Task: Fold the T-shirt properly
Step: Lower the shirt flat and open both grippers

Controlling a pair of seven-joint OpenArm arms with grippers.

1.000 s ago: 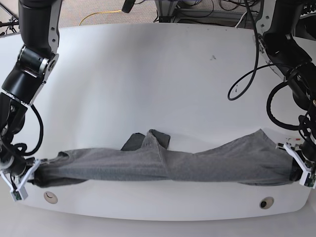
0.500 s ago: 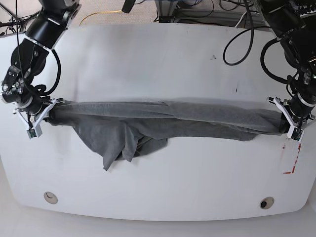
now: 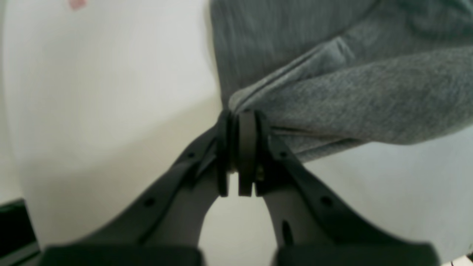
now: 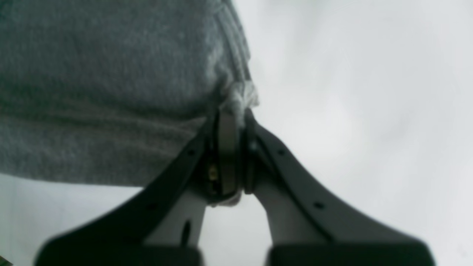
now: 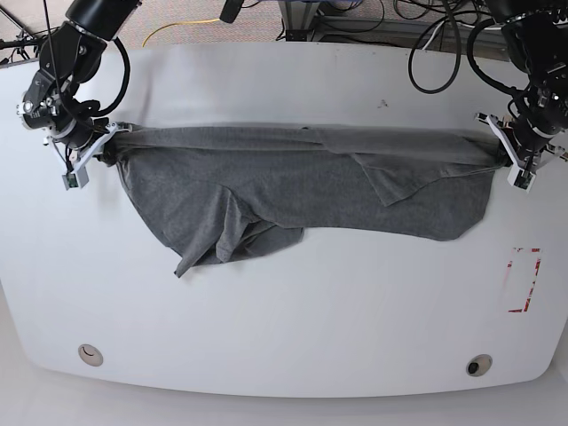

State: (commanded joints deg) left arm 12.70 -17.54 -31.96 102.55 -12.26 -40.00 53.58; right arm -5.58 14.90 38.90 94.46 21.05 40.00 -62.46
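Note:
The heather-grey T-shirt [image 5: 293, 191] is stretched across the white table [image 5: 284, 328], its upper edge pulled taut between both arms while the rest trails toward the front, bunched at lower left. At the base view's right, my left gripper [image 5: 508, 161] is shut on one corner of the T-shirt [image 3: 332, 92]. My right gripper [image 5: 96, 153], at that view's left, is shut on the opposite corner. Both wrist views show the jaws pressed together on grey fabric [image 4: 111, 92]: left gripper [image 3: 238, 118], right gripper [image 4: 229, 114].
A red corner marking [image 5: 524, 280] is on the table at the right. Two round holes [image 5: 479, 365] [image 5: 90, 355] sit near the front edge. Cables [image 5: 435, 62] hang over the far right corner, and a yellow cable lies on the floor beyond the table.
Both grippers have carried the T-shirt from the table's front edge toward the far side. The fabric has spread out wider, hanging forward of the taut top edge.

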